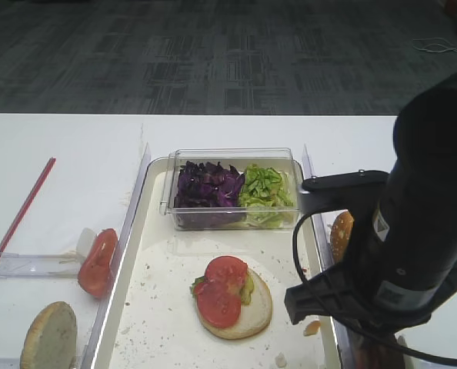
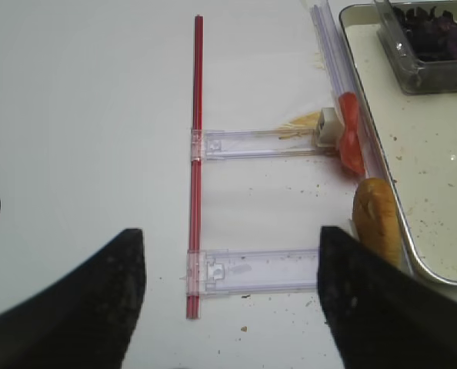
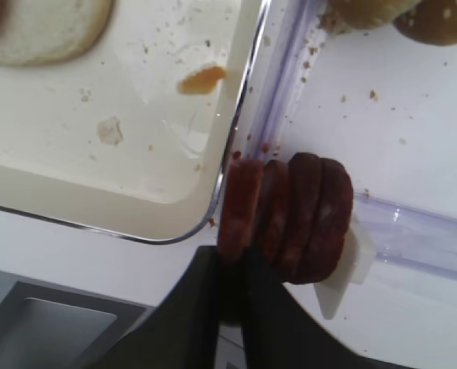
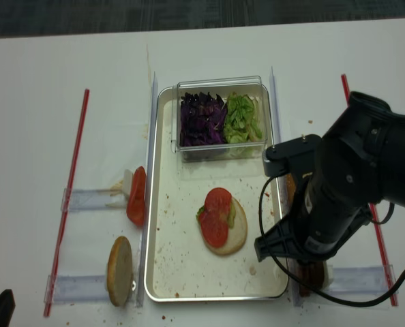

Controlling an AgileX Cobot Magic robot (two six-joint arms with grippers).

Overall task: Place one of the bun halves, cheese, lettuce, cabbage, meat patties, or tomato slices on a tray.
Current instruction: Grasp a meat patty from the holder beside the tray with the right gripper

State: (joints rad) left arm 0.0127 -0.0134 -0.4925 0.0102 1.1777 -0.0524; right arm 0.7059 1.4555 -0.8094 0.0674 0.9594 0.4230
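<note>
Right wrist view: the right gripper (image 3: 232,265) pinches the endmost of the meat patties (image 3: 286,215), apparently by its lower edge, standing in a row just outside the tray (image 3: 98,201) corner. Left gripper (image 2: 232,296) fingers spread, holding nothing.

Four meat patties (image 3: 290,215) stood on edge in a row just outside the tray (image 3: 136,207) corner. On the tray lay a bun half (image 1: 248,311) topped with two tomato slices (image 1: 221,288); lettuce (image 1: 265,188) and cabbage (image 1: 208,186) filled a clear box.
</note>
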